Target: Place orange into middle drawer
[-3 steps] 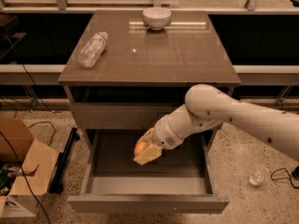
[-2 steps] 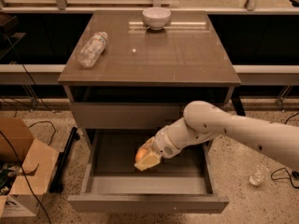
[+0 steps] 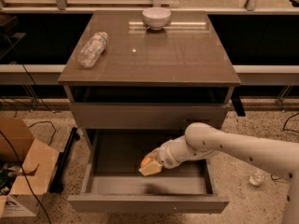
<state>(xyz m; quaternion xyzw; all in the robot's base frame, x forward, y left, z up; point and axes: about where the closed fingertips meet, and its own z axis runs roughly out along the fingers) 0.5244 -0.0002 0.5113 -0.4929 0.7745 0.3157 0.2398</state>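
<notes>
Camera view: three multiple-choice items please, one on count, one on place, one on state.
1. How many things lie on the cabinet top? A one, B two, C four.
2. Where is the orange? A on the cabinet top, B in the gripper over the middle drawer tray, C on the drawer's front rim.
3. The middle drawer is: A pulled out, B shut, C taken off.
Answers: B, only a white bowl and a clear bottle; B, the gripper is closed on it inside the drawer; A, its tray floor shows.
</notes>
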